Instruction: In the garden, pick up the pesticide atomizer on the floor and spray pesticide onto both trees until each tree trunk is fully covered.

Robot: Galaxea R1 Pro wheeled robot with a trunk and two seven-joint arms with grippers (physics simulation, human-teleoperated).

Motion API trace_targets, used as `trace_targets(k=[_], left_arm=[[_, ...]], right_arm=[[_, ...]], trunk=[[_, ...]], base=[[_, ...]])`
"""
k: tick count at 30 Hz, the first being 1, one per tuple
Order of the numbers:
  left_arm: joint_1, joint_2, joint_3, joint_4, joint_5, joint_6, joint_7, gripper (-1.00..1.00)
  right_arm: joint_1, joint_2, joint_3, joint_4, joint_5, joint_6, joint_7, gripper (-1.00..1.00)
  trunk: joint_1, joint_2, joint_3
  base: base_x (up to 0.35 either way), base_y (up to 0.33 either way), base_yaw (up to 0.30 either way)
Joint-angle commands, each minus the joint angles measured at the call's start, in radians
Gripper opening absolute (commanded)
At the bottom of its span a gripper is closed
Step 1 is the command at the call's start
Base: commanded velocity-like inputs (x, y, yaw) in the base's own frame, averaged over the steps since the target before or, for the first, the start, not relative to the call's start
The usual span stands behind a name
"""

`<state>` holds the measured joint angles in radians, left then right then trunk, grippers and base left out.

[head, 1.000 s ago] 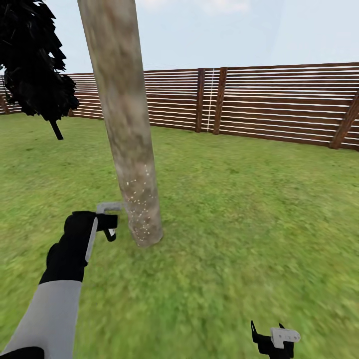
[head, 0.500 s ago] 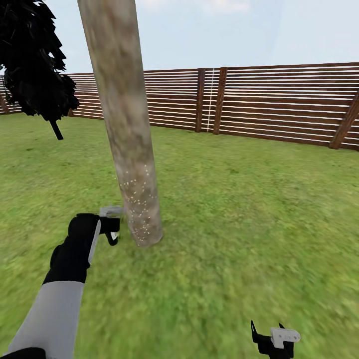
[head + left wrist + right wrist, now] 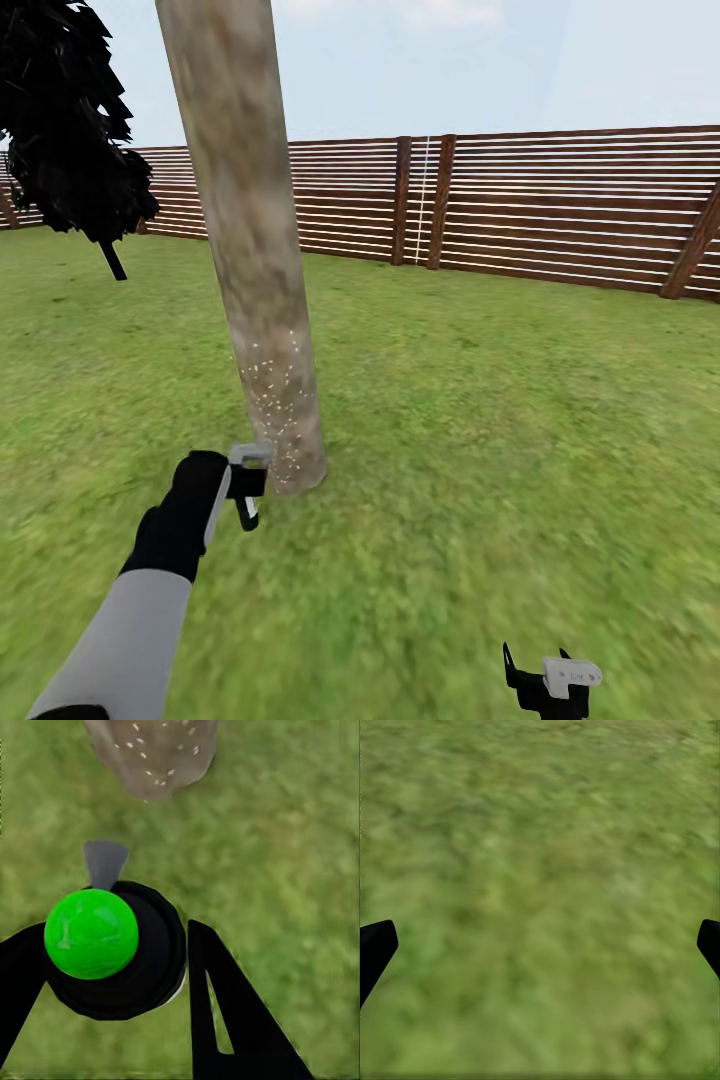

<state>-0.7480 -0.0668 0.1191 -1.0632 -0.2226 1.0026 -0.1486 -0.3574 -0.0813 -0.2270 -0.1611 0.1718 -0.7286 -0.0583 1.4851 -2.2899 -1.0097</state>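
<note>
The tree trunk (image 3: 255, 250) rises pale grey-beige from the lawn, left of centre in the head view. Pale specks dot its lowest part (image 3: 280, 400). My left gripper (image 3: 245, 495) is shut on the pesticide atomizer (image 3: 248, 458), whose grey trigger head sits right beside the trunk's base. In the left wrist view the atomizer (image 3: 112, 952) is a round black body with a bright green cap, held between the black fingers (image 3: 217, 1012), and its grey nozzle points at the speckled trunk base (image 3: 150, 754). My right gripper (image 3: 548, 685) hangs open low over grass at the near right.
Green lawn (image 3: 480, 430) spreads all around the trunk. A red-brown slat fence (image 3: 560, 205) closes the back. Jagged black foliage (image 3: 65, 120) on a thin dark stem stands at the far left. The right wrist view looks down on grass (image 3: 540, 900) between spread fingertips (image 3: 375, 945).
My left arm has carried the atomizer down and to the right, ending close to the foot of the trunk. The right arm and the view have stayed put.
</note>
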Motion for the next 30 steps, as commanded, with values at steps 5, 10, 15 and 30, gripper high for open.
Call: trace_targets(k=[5, 10, 15, 30], left_arm=[[0.009, 0.015, 0.049, 0.152, 0.001, -0.155, 0.069, -1.0], [0.036, 0.008, 0.149, 0.201, 0.006, -0.252, 0.106, -1.0], [0.068, 0.001, 0.153, 0.301, 0.004, -0.344, 0.116, -1.0], [0.087, 0.005, 0.276, 0.468, 0.003, -0.486, 0.218, -1.0]], right_arm=[[0.0, 0.0, 0.0, 0.0, 0.0, 0.0, 0.0, 1.0], [0.0, 0.0, 0.0, 0.0, 0.0, 0.0, 0.001, 1.0], [0.0, 0.0, 0.0, 0.0, 0.0, 0.0, 0.002, 1.0], [0.0, -0.002, 0.0, 0.001, 0.0, 0.0, -0.003, 1.0]], trunk=[[0.0, 0.0, 0.0], [0.0, 0.0, 0.0], [0.0, 0.0, 0.0], [0.0, 0.0, 0.0]], base=[[0.0, 0.0, 0.0], [0.0, 0.0, 0.0], [0.052, -0.176, 0.0], [0.006, -0.27, 0.013]])
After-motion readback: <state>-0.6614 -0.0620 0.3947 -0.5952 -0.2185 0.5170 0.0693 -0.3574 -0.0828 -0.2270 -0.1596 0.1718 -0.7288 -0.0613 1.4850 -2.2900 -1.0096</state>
